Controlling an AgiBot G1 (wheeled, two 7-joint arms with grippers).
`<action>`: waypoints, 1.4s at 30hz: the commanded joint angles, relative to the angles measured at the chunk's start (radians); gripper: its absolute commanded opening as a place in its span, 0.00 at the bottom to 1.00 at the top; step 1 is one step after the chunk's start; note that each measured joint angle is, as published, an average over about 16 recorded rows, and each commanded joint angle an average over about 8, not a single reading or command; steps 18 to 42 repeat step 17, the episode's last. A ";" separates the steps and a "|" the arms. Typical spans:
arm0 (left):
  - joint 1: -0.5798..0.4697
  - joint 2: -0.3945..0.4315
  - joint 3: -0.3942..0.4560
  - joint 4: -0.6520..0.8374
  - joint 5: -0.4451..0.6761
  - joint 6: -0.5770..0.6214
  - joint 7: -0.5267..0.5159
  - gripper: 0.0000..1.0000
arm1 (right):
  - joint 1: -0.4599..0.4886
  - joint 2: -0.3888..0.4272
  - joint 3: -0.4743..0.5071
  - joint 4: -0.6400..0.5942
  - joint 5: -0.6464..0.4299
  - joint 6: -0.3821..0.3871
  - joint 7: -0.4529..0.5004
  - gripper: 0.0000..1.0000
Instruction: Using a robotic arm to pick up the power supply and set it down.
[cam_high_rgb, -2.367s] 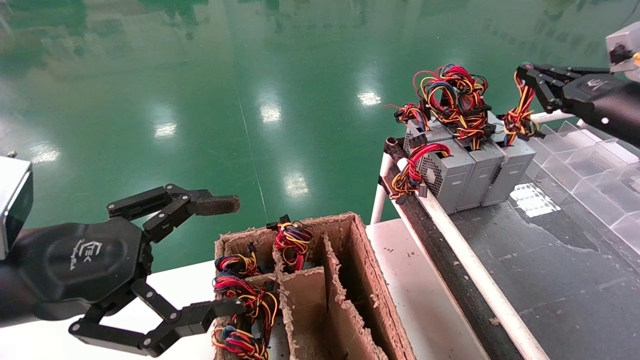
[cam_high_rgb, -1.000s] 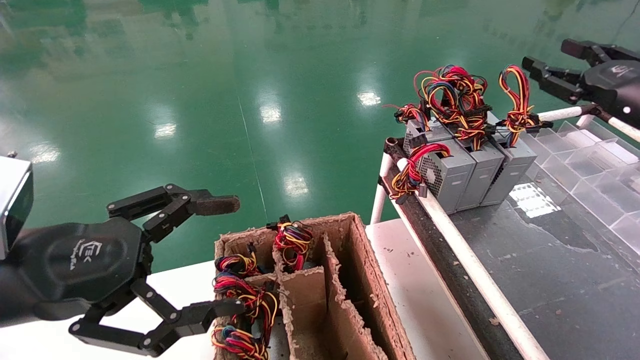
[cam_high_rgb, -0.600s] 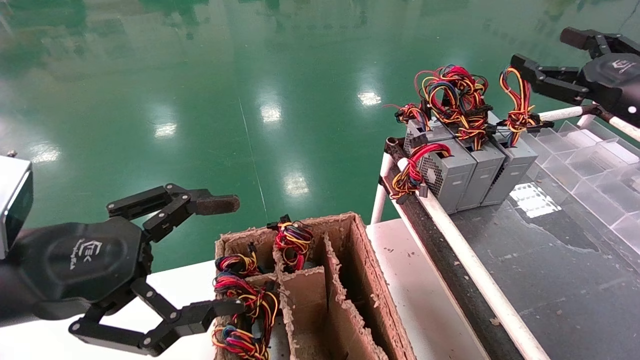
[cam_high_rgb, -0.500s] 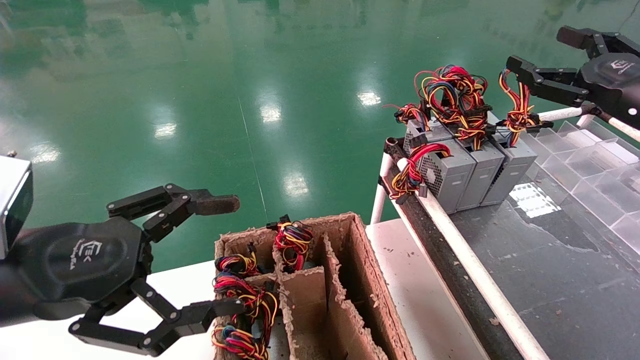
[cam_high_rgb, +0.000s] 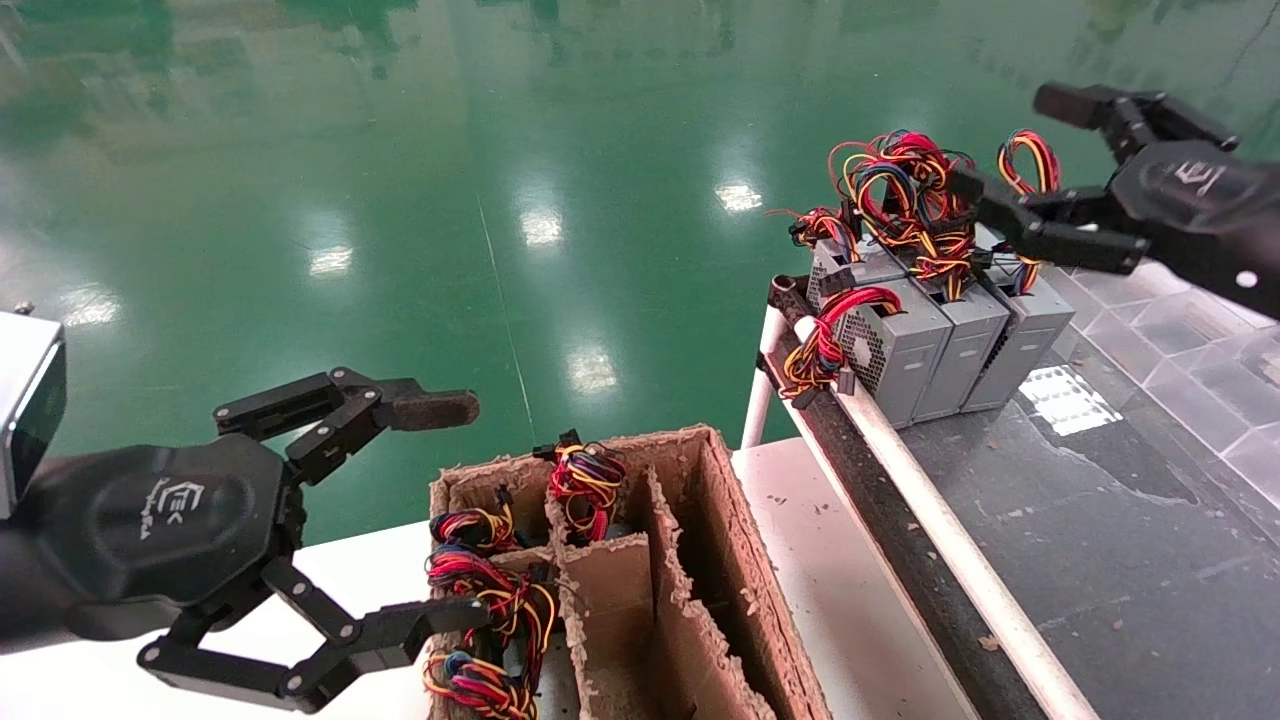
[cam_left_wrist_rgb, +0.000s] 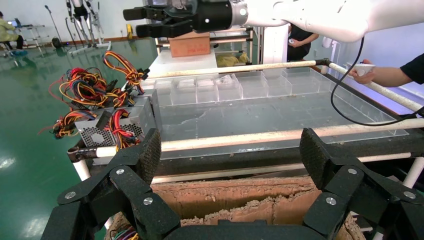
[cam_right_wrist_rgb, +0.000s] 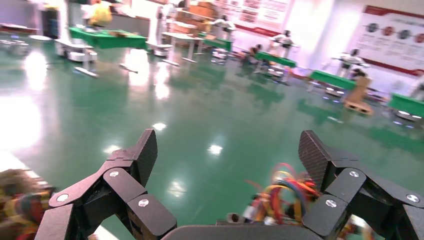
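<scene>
Three grey boxes stand in a row at the far end of the dark conveyor surface. The power supply (cam_high_rgb: 1032, 330) is the rightmost, plain-sided, with a loop of yellow, red and black wires (cam_high_rgb: 1030, 160) rising from its top. My right gripper (cam_high_rgb: 1012, 142) hovers open above the row. Its lower finger (cam_high_rgb: 1040, 232) crosses in front of that loop and its upper finger is in the air; nothing is held. The right wrist view shows its open gripper (cam_right_wrist_rgb: 228, 150) with blurred wires (cam_right_wrist_rgb: 285, 195) below. My left gripper (cam_high_rgb: 445, 510) is parked open at the near left.
A divided cardboard box (cam_high_rgb: 725, 520) in front of me holds several wire-topped units. A white rail (cam_high_rgb: 930, 500) edges the conveyor. Clear plastic compartments (cam_high_rgb: 1200, 320) line its right side. The mesh-sided box (cam_high_rgb: 885, 350) with a red bundle stands leftmost. A person's hand (cam_left_wrist_rgb: 380, 75) shows beyond.
The right gripper, earlier shut on the rightmost box's wire loop, let go, lifted away open, then swung left over the wires. The loop sprang upright. The left arm has not moved.
</scene>
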 joint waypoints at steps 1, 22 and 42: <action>0.000 0.000 0.000 0.000 0.000 0.000 0.000 1.00 | -0.022 0.009 -0.001 0.042 0.011 -0.014 0.021 1.00; 0.000 0.000 0.000 0.000 0.000 0.000 0.000 1.00 | -0.179 0.074 -0.007 0.348 0.094 -0.118 0.173 1.00; 0.000 0.000 0.000 0.000 0.000 0.000 0.000 1.00 | -0.179 0.074 -0.007 0.348 0.094 -0.118 0.173 1.00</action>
